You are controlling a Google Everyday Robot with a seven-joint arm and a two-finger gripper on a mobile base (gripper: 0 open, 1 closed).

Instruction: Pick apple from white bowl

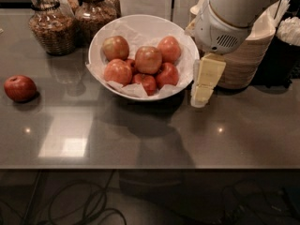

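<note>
just right of the bowl [139,18], low over the counter [140,139], the gripper [203,90] hangs empty, though whether wide or narrow i cannot tell, so nothing is done yet: the apple [148,59] sits atop the pile inside, not yet reached, gripped or lifted.

pincer [200,96] beside white bowl [140,18]; arm [236,11], cut off above, partly hides stacked bowls [248,62].

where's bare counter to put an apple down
Bare: the front strip of the counter, and the patch between the lone apple and the white bowl. Crowded: the back, with jars, bowl and stacked bowls; the end effector hangs by the bowl's right rim.
</note>
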